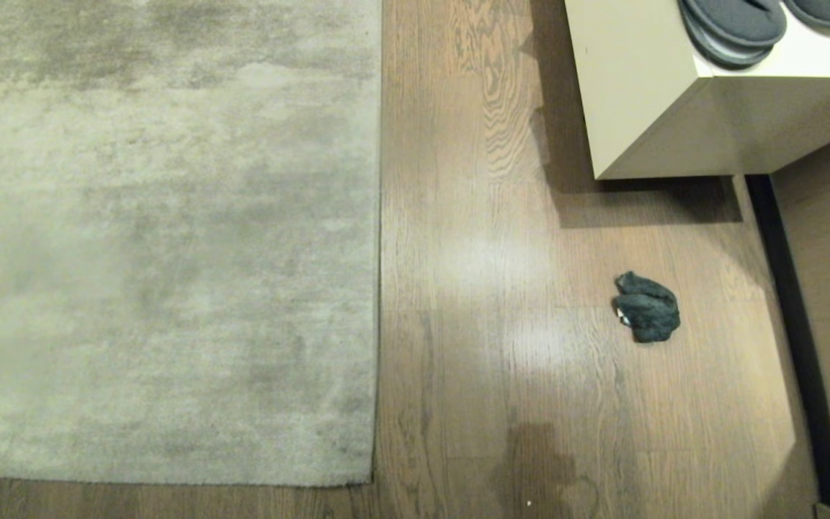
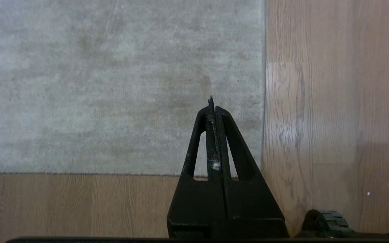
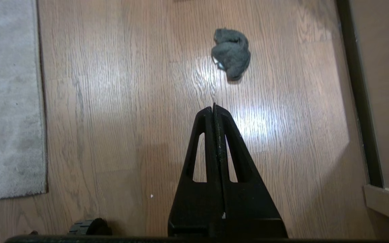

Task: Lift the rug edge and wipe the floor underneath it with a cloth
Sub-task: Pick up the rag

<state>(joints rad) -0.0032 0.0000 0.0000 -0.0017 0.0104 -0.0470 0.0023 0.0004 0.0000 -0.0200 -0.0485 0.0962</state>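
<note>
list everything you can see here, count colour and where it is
rug: one, pale grey-beige, flat on the floor, robot's left
floor: light brown wood planks
cloth: one, dark grey-teal, bunched on the floor right of the rug, apart from it
cabinet: one, cream, far right
slippers: at least two, dark grey, on the cabinet
left gripper: black, jaws shut, above the rug corner
right gripper: black, jaws shut, above bare floor short of the cloth
</note>
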